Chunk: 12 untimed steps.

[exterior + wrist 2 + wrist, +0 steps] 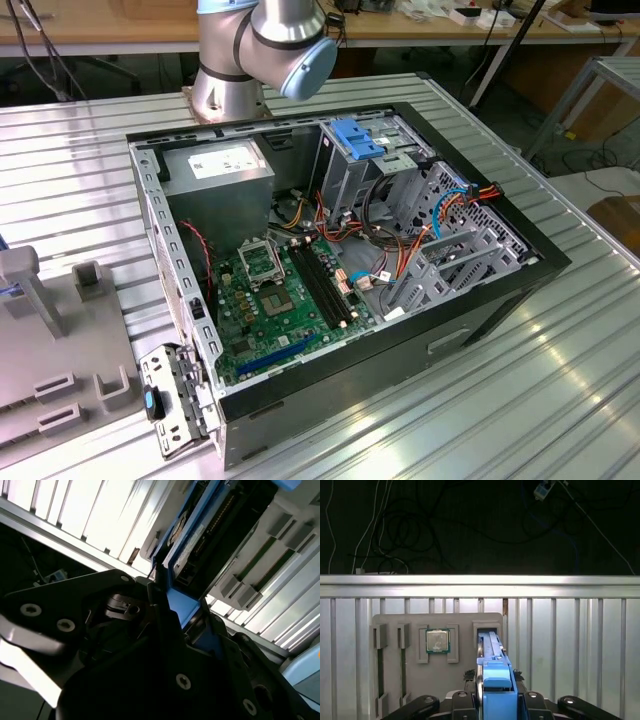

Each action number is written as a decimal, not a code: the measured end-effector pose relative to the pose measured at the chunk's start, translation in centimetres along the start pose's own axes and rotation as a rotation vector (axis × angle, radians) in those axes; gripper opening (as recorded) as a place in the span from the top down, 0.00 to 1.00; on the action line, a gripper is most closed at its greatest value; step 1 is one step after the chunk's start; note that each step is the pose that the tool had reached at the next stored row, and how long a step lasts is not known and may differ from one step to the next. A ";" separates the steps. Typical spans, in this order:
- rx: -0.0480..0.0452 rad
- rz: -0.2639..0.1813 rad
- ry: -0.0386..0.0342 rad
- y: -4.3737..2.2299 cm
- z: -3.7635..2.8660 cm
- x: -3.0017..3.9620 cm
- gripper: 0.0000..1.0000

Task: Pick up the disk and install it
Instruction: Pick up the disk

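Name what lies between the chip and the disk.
In the first wrist view: a raised grey block beside the chip, then bare grey plate up to the disk.

**The disk (pixel 495 680), edge-on in its blue carrier**
It stands on its thin edge: a grey-metal slab framed by bright blue plastic, the jaws pressed against both flat sides. Its far end meets the slot of a grey holder plate (pixel 462 622); whether it is seated there cannot be told. The second wrist view shows its labelled face (pixel 190 545).
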<state>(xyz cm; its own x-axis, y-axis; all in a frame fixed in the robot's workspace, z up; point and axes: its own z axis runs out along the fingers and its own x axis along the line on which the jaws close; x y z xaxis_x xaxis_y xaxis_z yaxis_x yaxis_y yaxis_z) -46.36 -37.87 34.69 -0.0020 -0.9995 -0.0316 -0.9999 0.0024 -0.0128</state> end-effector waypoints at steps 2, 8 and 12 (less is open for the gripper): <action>0.0000 0.000 0.0000 -0.01 -0.66 -0.02 0.63; 0.0001 0.000 0.0000 -0.04 -3.60 -0.12 0.63; 0.0000 0.000 0.0000 -0.08 -5.93 -0.19 0.63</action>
<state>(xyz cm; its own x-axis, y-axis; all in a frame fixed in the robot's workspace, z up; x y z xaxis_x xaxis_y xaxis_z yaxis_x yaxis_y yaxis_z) -46.36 -37.87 40.62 -0.0019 -0.9995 -0.0316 -0.9999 0.0023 -0.0128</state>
